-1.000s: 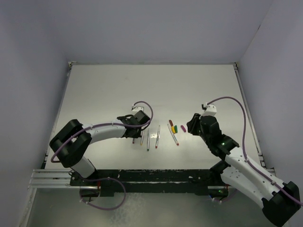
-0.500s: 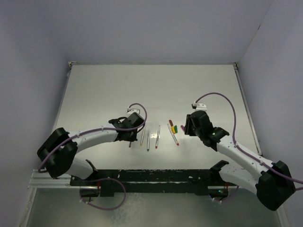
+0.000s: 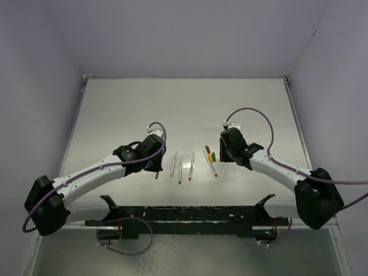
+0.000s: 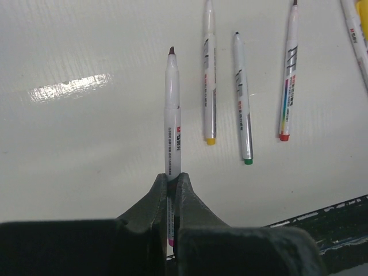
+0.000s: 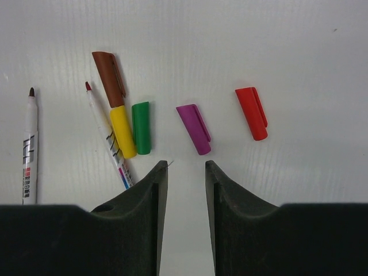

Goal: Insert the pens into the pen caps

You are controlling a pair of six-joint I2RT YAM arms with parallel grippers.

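My left gripper [image 4: 171, 183] is shut on a silver-grey pen [image 4: 172, 109] with a dark tip and a magenta end, and holds it above the table. The gripper also shows in the top view [image 3: 156, 167]. Three pens lie to its right, with yellow [image 4: 208, 75], green [image 4: 242, 98] and red [image 4: 289, 75] ends. My right gripper [image 5: 186, 169] is open and empty just short of the magenta cap [image 5: 194, 129]. The dark red [image 5: 109, 70], yellow [image 5: 122, 131], green [image 5: 141, 127] and red [image 5: 252, 112] caps lie around it. A red-tipped pen [image 5: 106, 138] lies beside the yellow cap.
The table [image 3: 126, 109] is white with raised side rails. The pens [image 3: 180, 169] and caps [image 3: 211, 155] lie in a row between the two grippers. A black frame [image 3: 184, 215] runs along the near edge.
My left gripper has risen with the pen in it. My right gripper has come down toward the caps, now covering the magenta cap in the top view.
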